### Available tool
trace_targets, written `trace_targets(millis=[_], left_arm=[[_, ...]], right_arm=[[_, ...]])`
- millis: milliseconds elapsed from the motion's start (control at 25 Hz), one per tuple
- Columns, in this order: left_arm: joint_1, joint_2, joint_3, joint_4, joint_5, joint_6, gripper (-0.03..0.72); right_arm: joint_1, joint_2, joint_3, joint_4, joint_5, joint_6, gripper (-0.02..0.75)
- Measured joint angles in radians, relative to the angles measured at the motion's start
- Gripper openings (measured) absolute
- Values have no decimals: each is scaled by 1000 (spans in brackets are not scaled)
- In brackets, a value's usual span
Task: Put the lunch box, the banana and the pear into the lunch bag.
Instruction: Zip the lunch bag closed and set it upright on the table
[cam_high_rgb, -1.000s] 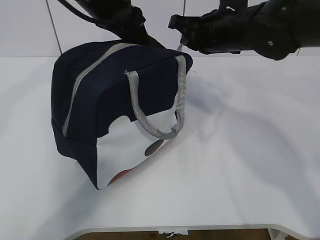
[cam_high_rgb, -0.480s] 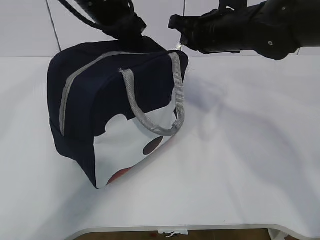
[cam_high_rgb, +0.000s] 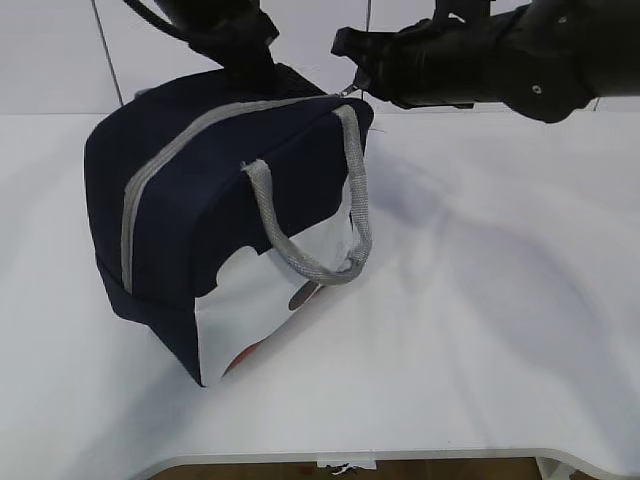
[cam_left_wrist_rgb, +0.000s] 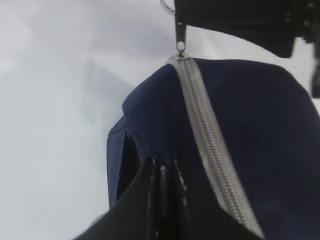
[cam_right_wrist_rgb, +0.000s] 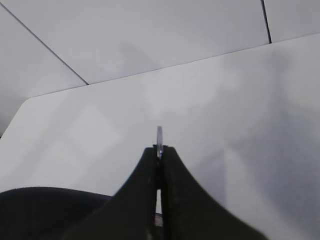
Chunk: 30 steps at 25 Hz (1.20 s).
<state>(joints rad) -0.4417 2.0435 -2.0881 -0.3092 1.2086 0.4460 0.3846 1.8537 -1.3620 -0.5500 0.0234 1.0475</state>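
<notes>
Standing tilted on the white tabletop (cam_high_rgb: 500, 300), the bag (cam_high_rgb: 190, 200) leans so that its lower left corner carries it while the upper part points toward the back. It is navy blue with a white side panel (cam_high_rgb: 260, 300), and a grey handle (cam_high_rgb: 320, 250) hangs in a loop over that panel. The grey zipper (cam_high_rgb: 170, 160) runs over the top and down the left end, and it looks closed along the whole length that is visible.

The left gripper (cam_left_wrist_rgb: 165, 195) has its jaws closed on the blue fabric at the top back edge of the bag, just beside the zipper; in the wrist view the two dark fingers pinch a fold of cloth. In the exterior view this arm comes down from the top left behind the bag.

The right gripper (cam_right_wrist_rgb: 159, 150) has its jaws shut on the metal ring pull (cam_right_wrist_rgb: 159, 136) of the zipper. In the left wrist view the pull (cam_left_wrist_rgb: 178, 32) stands straight up from the slider at the far end of the zipper, into the dark right gripper above it. In the exterior view the right arm reaches in from the upper right, with its tip at the top right corner of the bag.

The lunch box, banana and pear cannot be seen.
</notes>
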Motion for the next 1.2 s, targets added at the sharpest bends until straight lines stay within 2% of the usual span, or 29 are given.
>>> trace_targets(millis=[1200], left_arm=[[0, -71, 0, 22, 48, 2, 17]], right_arm=[[0, 134, -10, 19, -41, 60, 1]])
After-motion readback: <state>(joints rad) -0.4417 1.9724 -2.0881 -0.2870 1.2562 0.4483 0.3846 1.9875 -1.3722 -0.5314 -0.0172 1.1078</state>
